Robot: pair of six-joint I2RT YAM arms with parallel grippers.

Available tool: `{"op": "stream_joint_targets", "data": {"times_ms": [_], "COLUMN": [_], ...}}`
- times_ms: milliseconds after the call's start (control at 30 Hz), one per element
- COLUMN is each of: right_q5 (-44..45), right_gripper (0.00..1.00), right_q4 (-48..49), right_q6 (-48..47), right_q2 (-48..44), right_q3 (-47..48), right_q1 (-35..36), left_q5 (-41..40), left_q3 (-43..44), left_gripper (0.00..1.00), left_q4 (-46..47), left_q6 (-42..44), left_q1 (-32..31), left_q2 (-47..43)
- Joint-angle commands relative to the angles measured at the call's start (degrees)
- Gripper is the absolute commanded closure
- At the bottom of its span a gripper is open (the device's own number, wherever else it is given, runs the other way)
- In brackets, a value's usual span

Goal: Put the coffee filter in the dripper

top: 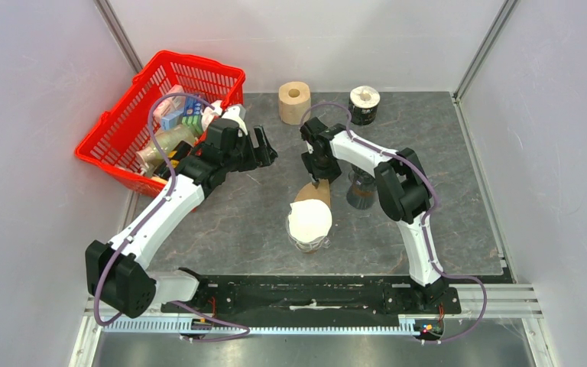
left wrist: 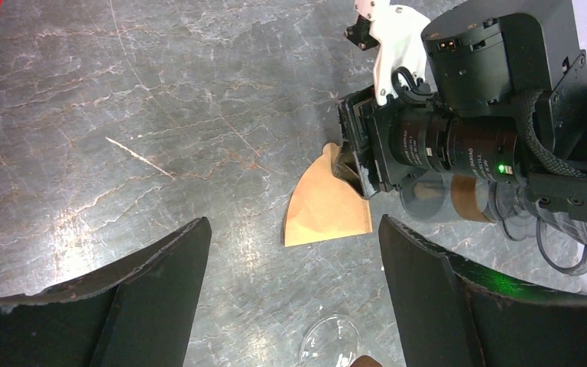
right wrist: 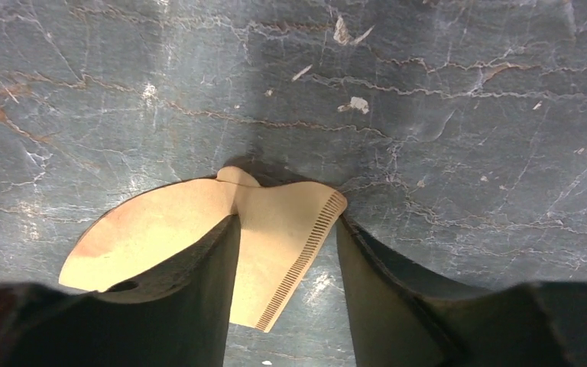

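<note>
At the far left, beside the red basket (top: 122,138), the left gripper (top: 269,151) is held wide open and empty. Right of it, the brown coffee filter (right wrist: 275,229) is straddled at its narrow end by the right gripper (top: 317,172); an actual grip cannot be told. The filter is seen just far of the dripper (top: 309,222).

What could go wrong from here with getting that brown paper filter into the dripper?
1. The right gripper straddles the filter near its narrow end, and the filter looks flat. It may lie across the dripper rather than open into it.
2. The glass jug stands close beside the right arm and might get knocked as the arm swings.
</note>
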Motion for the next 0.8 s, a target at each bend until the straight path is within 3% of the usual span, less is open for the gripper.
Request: {"op": "stream_joint_targets", "data": {"times_ms": [0,300,500,767], "right_q5": [-1.77,-1.85,-0.33,4.40], "right_gripper": [0.47,0.77,0.87,0.91], "right_q4": [1.01,5.78,9.93,21.32], "right_q6": [2.71,3.87,0.93,1.31], "right_q2": [1.59,-0.68,-10.77,-30.43], "right_q3": [-0.82,-2.99,-3.40,-9.57], "right_q1": [0.14,0.92,0.93,0.95], "left_q5": [-1.79,-2.25,-1.23,4.08], "left_q3": [-0.11,-0.20,-0.16,-0.47], "left_gripper": [0.13,0.13,0.13,0.13], "left_q4": [0.94,0.67,0.88,4.21], "left_q6": [2.19,2.11,2.35,2.80], "left_q1": [0.32,0.32,0.31,0.40], "left_q2": [-2.06,-2.41,-3.03,-7.37]}}
